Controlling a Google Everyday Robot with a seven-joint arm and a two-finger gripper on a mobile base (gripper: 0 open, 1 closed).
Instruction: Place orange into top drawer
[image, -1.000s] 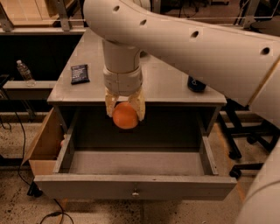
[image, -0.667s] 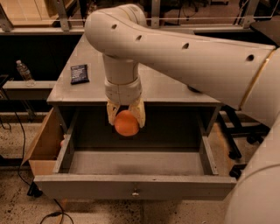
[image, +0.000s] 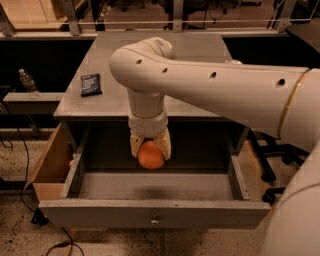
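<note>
Orange: the orange (image: 151, 156) is round, so no long axis can be told, and no stem end or mark shows which way it faces.
Orange, place: it hangs in the air over the open top drawer (image: 155, 212), above the front part of the drawer floor and near the middle from side to side. It is clear of the floor, which carries a faint shadow in front of it.
Gripper: the gripper (image: 150, 152) points straight down over the front half of the top drawer, just below the level of the cabinet top (image: 112, 102).
Jaws: clamped on the orange, one pale finger (image: 134, 145) on each flank.
Orange against jaws: it sits between the fingers at their lower ends. Its underside bulges out below the tips, and its upper part shows between them.
Arm: the white arm (image: 215, 95) reaches in from the right, above the top drawer.
Top drawer: pulled well out, with a small knob (image: 154, 220) at the centre of its front panel.
Beside the top drawer: a brown cardboard box (image: 48, 169) stands against its left wall.
Behind the top drawer: a dark packet (image: 91, 84) lies on the cabinet top, toward the left.
</note>
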